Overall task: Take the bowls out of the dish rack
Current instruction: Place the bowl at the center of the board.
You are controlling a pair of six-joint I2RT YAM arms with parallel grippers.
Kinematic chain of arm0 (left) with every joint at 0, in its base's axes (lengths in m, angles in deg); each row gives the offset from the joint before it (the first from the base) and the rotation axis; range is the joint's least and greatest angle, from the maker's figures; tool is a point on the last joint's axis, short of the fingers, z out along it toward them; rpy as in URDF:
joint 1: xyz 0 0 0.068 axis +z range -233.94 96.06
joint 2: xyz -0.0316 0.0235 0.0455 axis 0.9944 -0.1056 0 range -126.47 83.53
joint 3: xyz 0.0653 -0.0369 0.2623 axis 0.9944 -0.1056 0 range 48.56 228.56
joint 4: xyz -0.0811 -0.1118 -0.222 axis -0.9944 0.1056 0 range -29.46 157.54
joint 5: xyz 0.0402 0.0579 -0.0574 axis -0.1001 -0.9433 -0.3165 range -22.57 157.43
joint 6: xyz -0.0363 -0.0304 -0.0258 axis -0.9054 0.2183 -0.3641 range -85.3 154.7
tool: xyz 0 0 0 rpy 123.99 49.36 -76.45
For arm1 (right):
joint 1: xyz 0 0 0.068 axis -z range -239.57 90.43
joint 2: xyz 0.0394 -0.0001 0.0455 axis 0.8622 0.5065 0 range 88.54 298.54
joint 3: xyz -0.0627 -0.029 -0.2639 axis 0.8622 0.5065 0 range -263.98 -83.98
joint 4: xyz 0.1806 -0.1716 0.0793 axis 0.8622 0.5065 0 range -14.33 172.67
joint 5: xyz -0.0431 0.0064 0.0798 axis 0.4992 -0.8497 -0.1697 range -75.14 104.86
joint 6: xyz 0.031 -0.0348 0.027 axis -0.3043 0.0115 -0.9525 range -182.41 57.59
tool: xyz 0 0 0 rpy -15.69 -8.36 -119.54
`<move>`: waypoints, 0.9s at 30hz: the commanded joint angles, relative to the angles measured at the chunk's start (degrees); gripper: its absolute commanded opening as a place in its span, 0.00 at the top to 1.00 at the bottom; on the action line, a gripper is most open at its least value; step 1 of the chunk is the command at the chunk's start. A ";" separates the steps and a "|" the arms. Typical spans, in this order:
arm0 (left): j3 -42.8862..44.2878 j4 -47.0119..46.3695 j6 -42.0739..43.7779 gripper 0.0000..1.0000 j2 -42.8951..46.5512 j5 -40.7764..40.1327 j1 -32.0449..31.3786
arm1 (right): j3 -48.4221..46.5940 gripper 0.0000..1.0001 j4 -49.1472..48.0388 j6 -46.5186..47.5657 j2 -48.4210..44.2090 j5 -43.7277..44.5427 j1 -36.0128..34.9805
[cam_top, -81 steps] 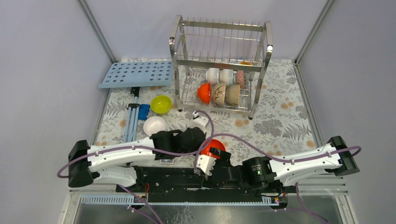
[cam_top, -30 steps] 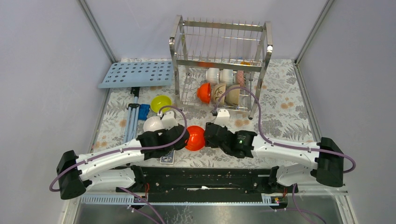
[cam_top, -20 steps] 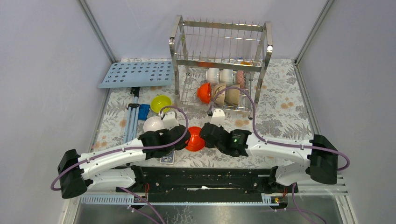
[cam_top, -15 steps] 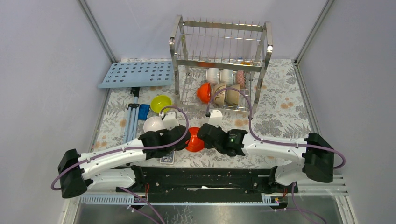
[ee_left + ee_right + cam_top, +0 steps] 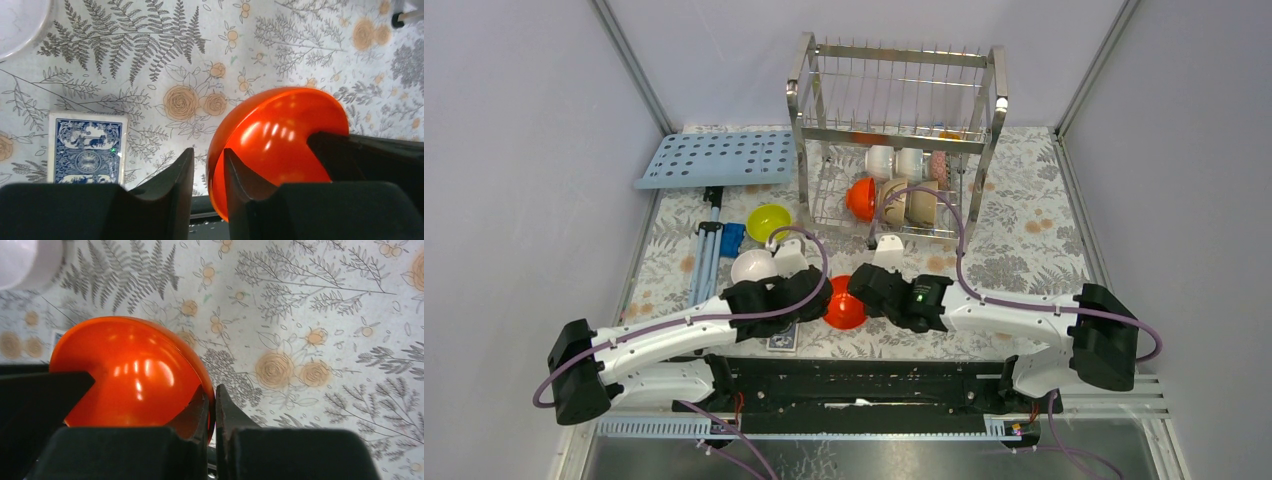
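**Orange-red bowl between both grippers**

On the floral table, the dish rack stands at 12 o'clock, and six racked bowls sit on edge in its lower tier. The two arms meet near 6 o'clock at an orange-red bowl held upright. The right gripper pinches its rim tight. The left gripper straddles the opposite rim with its fingers slightly parted, and a gap shows beside the rim. At 10 o'clock from that bowl a yellow-green bowl and a white bowl rest upright on the table.
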 commanded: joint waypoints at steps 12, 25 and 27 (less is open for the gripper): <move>-0.59 -6.59 5.77 0.01 4.86 0.53 0.40 | 4.90 1.00 22.59 -0.90 -14.57 7.27 -0.40; -2.85 -9.28 4.56 0.01 3.35 -0.84 0.57 | 13.60 1.00 22.02 -0.51 -27.36 -1.13 29.26; -2.52 -8.86 4.73 0.01 3.08 -0.95 0.64 | 13.78 1.00 21.15 -0.13 -27.64 -0.20 34.09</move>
